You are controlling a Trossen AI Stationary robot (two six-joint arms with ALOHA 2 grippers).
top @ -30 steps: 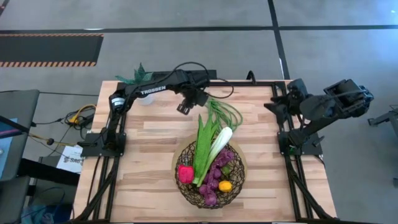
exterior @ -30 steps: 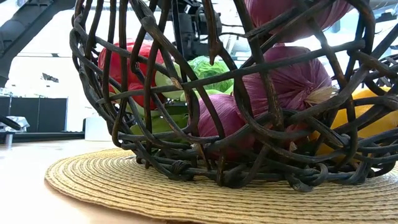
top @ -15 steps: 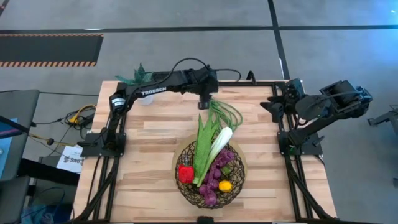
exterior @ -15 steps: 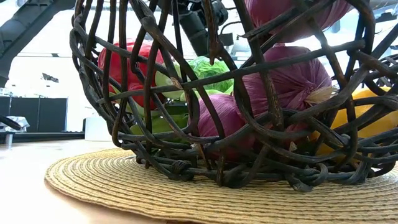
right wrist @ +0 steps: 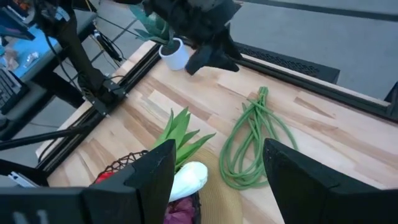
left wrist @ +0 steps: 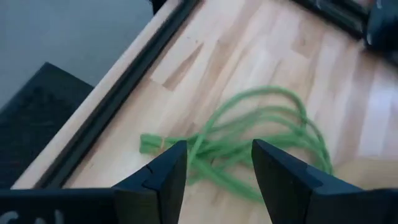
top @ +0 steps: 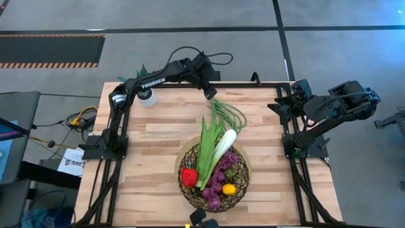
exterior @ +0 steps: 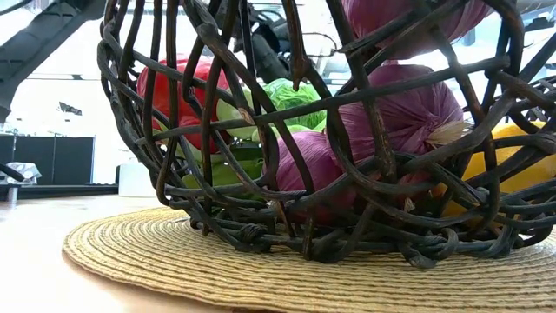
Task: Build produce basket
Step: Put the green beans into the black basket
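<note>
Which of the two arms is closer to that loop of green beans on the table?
The left. Its end effector hangs open just above the tied end of the green beans, not touching them. The right end effector waits, open, folded back at the table's right edge, well away.

Wooden table, light planks, sat inside a black frame. Small plant in a white pot stood at the table's far left corner. Round woven straw mat lay on the tabletop near the front edge. Grey floor around the table, with a striped black strip at upper left in the high view. Cables and a paper sheet lay off the table's left side. Dark cabinet stood in the room behind, low view.
</note>
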